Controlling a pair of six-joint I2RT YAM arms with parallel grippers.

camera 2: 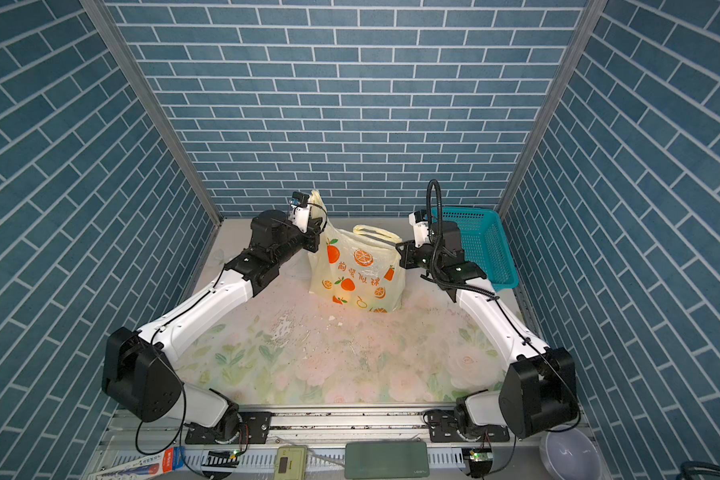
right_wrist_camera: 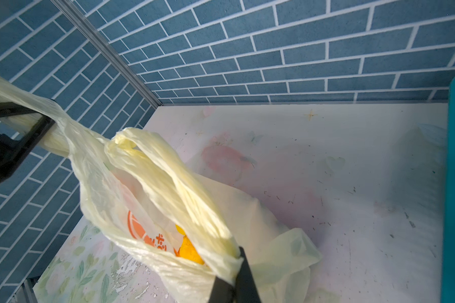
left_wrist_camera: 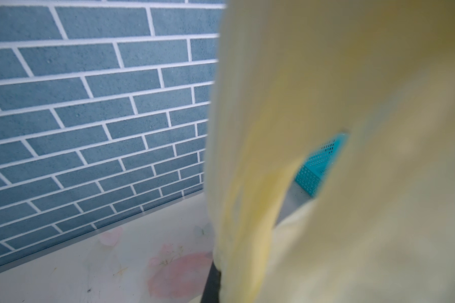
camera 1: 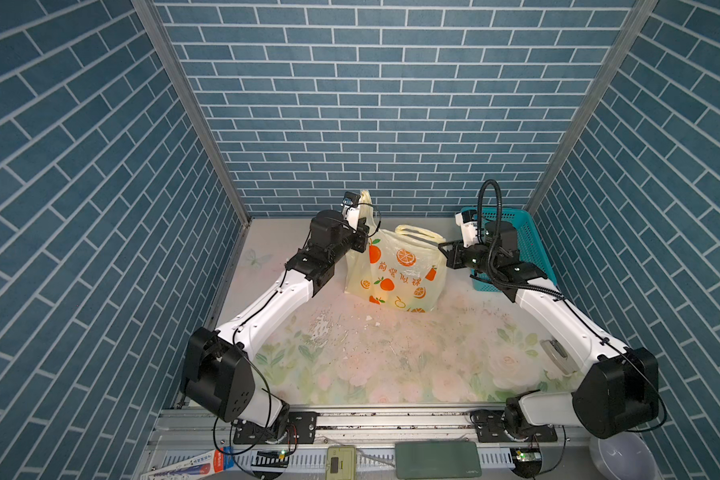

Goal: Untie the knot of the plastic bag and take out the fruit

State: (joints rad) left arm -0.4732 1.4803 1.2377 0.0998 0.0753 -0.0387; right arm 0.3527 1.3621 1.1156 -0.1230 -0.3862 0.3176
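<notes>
Knot looks undone — handles apart. Left end effector pinches one, right end effector the other; bag sits mid-frame on the surface, fruit inside — none out yet.

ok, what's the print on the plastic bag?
The plastic bag: orange slices, leafy red-orange fruits on pale yellow. Clearest in both top views.

The plastic bag, pale yellow with printed oranges, is standing upright toward the counter's back, its handles standing apart and yellow-orange fruit showing inside.
</notes>
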